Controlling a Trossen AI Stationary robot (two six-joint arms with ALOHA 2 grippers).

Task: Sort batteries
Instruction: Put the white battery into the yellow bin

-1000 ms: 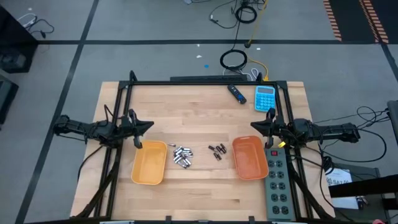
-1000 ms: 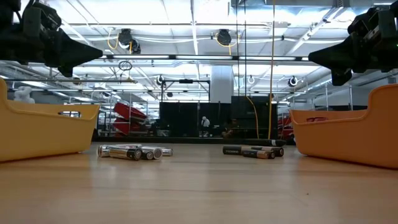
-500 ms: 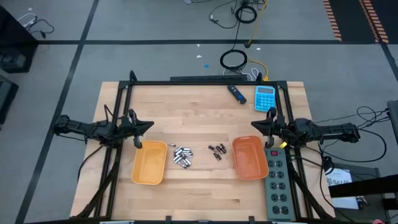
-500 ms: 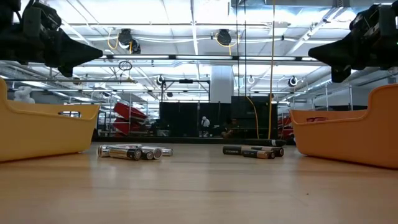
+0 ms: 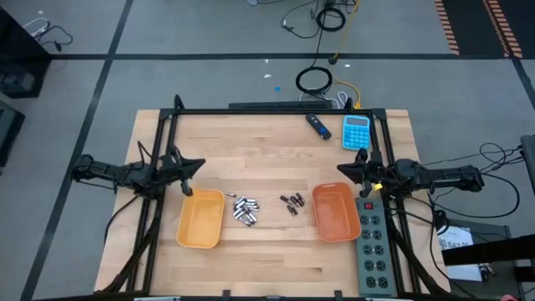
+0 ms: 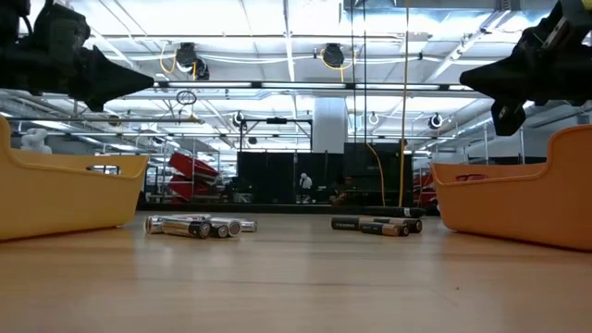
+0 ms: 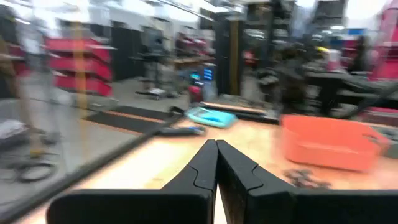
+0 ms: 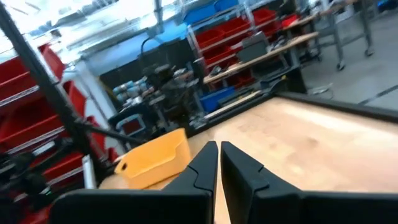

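Note:
The batteries lie in two small heaps at mid-table: shiny silver ones (image 5: 244, 209) (image 6: 194, 225) beside the yellow tray (image 5: 201, 219), and thinner dark ones (image 5: 291, 202) (image 6: 375, 225) beside the orange tray (image 5: 336, 211). All of them rest on their sides on the wood. My left gripper (image 5: 199, 165) (image 7: 216, 144) hovers shut above the table's left side, just beyond the yellow tray's far end. My right gripper (image 5: 341, 168) (image 8: 219, 147) hovers shut above the right side, just beyond the orange tray's far end. The two grippers point toward each other.
A blue calculator (image 5: 357, 131) and a dark remote control with blue buttons (image 5: 318, 125) lie near the far right corner. A power strip (image 5: 373, 242) runs along the right edge. A black frame (image 5: 276, 110) borders the table. Bare wood lies between the heaps and the far edge.
My right gripper has turned a little about its own long axis. Both grippers have stayed in place above the tray ends and have kept shut. The batteries and trays have not moved.

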